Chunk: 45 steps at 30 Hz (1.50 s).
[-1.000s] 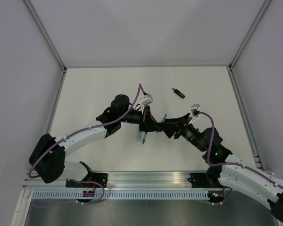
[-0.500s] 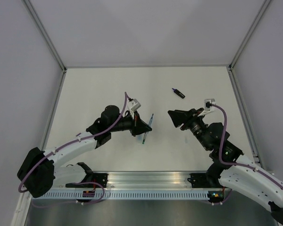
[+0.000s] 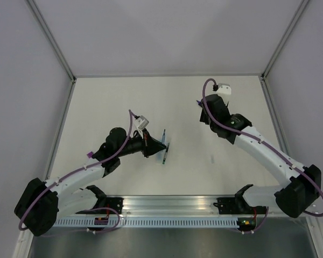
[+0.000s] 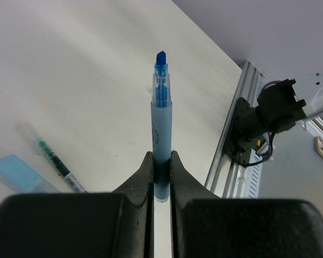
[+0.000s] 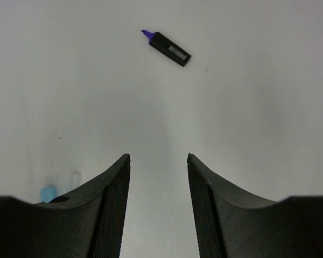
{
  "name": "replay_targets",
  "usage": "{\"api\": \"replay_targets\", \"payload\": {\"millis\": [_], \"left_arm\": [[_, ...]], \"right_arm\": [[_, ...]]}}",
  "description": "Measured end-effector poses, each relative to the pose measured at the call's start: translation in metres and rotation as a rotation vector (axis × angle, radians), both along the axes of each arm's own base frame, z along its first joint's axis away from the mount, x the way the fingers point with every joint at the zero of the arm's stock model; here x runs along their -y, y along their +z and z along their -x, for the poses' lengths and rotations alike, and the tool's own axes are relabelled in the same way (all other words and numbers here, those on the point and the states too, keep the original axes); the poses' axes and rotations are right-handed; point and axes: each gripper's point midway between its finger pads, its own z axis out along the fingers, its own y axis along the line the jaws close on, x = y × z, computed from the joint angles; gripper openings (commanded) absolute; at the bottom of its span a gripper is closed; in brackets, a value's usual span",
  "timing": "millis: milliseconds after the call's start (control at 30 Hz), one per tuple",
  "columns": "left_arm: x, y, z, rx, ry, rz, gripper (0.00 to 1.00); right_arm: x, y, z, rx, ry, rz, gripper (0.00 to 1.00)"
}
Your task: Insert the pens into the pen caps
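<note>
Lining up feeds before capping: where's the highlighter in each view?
Top external: highlighter just left of centre, at the left claw's tip.
Left wrist: dead centre, tip pointing up the frame, pinched in the left claw.
Right wrist: not in it.
Shared landmark: the thin pen lying close by, seen in top and left wrist views.

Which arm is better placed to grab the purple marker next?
Right. The right pincer is open with the marker just ahead; the left pincer is shut on the highlighter.
</note>
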Motion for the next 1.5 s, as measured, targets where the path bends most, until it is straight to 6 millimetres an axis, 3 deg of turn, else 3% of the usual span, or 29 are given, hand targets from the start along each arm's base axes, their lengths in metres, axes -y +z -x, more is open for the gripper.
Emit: {"api": "replay_targets", "payload": {"millis": [133,233,400,600,900,1267,1433,1500], "left_arm": [[-0.016,0.008,-0.002,0.063,0.098,0.022,0.02],[-0.026,0.021,-0.006,0.115,0.16,0.046,0.02],[-0.037,0.033,-0.013,0.168,0.238,0.064,0.02],[-0.044,0.032,-0.018,0.178,0.287,0.05,0.02],[-0.043,0.024,-0.022,0.164,0.295,0.027,0.02],[-0.043,0.009,-0.022,0.132,0.292,-0.017,0.02],[-0.044,0.007,-0.022,0.127,0.291,-0.022,0.02],[-0.044,0.007,-0.022,0.126,0.29,-0.023,0.02]], "right_arm": [[0.028,-0.026,-0.009,-0.15,-0.056,0.041,0.51],[0.033,-0.058,0.007,-0.277,-0.044,0.08,0.48],[0.039,-0.13,0.055,-0.504,-0.021,0.102,0.4],[0.036,-0.172,0.088,-0.641,-0.008,0.048,0.37],[0.042,-0.201,0.102,-0.699,-0.015,0.068,0.37],[0.041,-0.211,0.099,-0.715,-0.017,0.087,0.3],[0.039,-0.212,0.097,-0.705,-0.012,0.078,0.18],[0.039,-0.213,0.096,-0.704,-0.007,0.082,0.08]]}}
